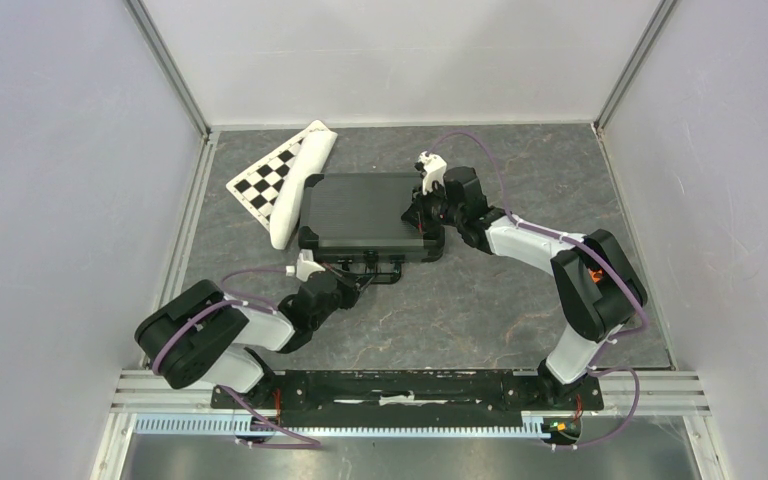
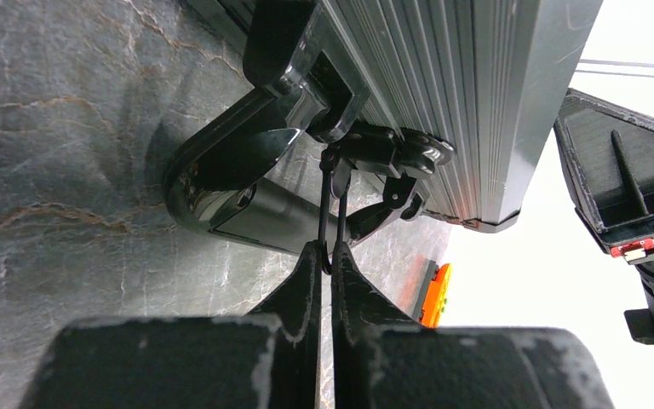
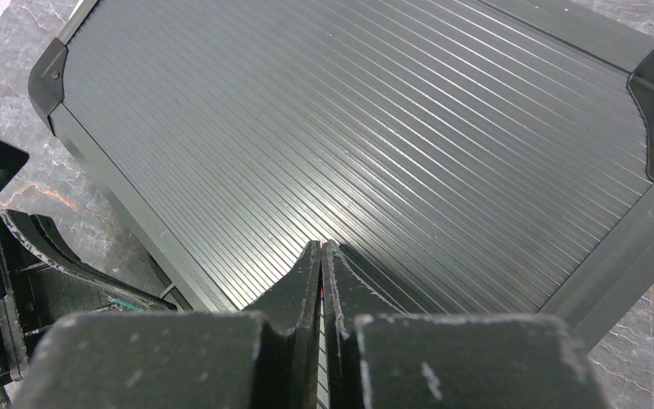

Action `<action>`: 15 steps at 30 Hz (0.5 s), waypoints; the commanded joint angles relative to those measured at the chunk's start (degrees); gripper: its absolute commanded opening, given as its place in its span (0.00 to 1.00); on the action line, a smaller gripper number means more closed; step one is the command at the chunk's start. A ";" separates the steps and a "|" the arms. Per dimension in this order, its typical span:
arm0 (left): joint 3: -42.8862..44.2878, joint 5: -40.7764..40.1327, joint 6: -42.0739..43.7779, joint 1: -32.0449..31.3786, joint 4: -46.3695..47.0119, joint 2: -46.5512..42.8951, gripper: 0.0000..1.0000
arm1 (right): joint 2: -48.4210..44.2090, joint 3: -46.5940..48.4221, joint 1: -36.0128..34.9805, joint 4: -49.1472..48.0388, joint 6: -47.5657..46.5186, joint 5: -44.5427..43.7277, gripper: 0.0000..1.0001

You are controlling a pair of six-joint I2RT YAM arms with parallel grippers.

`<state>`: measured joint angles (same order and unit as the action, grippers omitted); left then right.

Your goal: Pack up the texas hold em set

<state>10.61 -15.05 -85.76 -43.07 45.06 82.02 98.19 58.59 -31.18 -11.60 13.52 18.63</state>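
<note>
The black ribbed case (image 1: 365, 212) lies closed and flat in the middle of the table. Its handle (image 2: 221, 170) and a front latch (image 2: 392, 153) show in the left wrist view. My left gripper (image 1: 365, 280) is at the case's near edge, beside the handle. Its fingers (image 2: 306, 290) are shut on the thin wire loop of the latch (image 2: 332, 247). My right gripper (image 1: 422, 212) is shut and empty, its tips (image 3: 322, 251) resting on the ribbed lid (image 3: 375, 136) near the right side. Chips, cards, buttons and dice are out of view.
A black-and-white checkered board (image 1: 265, 180) with a white rolled edge (image 1: 300, 185) lies at the case's far left. An orange part shows on my right arm. White walls enclose the table on three sides.
</note>
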 commanded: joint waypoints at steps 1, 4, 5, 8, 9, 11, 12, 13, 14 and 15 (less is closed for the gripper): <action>2.52 -3.06 0.97 0.66 0.23 -1.86 0.02 | -1.47 -1.87 -0.02 3.28 0.01 1.12 0.05; 3.33 -3.04 2.21 1.13 -2.08 -4.27 0.02 | -2.14 -2.21 -0.02 3.35 -0.18 1.04 0.05; 3.63 -3.16 2.54 1.31 -3.23 -5.40 0.02 | -2.30 -2.28 -0.02 3.36 -0.26 1.05 0.05; 4.80 -3.74 4.12 1.80 -7.20 -8.75 0.02 | -2.46 -2.33 -0.02 3.42 -0.54 1.58 0.05; 5.39 -4.01 4.76 2.01 -8.50 -9.61 0.02 | -2.43 -2.29 -0.08 3.50 -0.62 1.65 0.05; 6.22 -4.20 5.71 2.61 -10.65 -10.80 0.02 | -2.47 -2.34 -0.02 3.50 -0.70 1.66 0.05; 6.35 -3.99 5.94 3.11 -10.77 -11.03 0.02 | -2.41 -2.30 -0.02 3.45 -0.70 1.74 0.05; 6.52 -3.70 6.07 3.52 -10.67 -11.03 0.02 | -2.47 -2.19 -0.02 3.52 -0.78 1.83 0.06; 6.80 -3.26 6.33 3.97 -10.56 -11.00 0.02 | -2.46 -2.16 -0.03 3.59 -0.78 1.93 0.05; 7.08 -2.79 6.53 4.31 -10.51 -10.71 0.02 | -2.45 -2.16 -0.02 3.60 -0.78 1.88 0.06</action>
<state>14.50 -14.31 -84.58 -41.06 31.68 73.73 96.90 57.34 -31.11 -11.22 13.45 19.88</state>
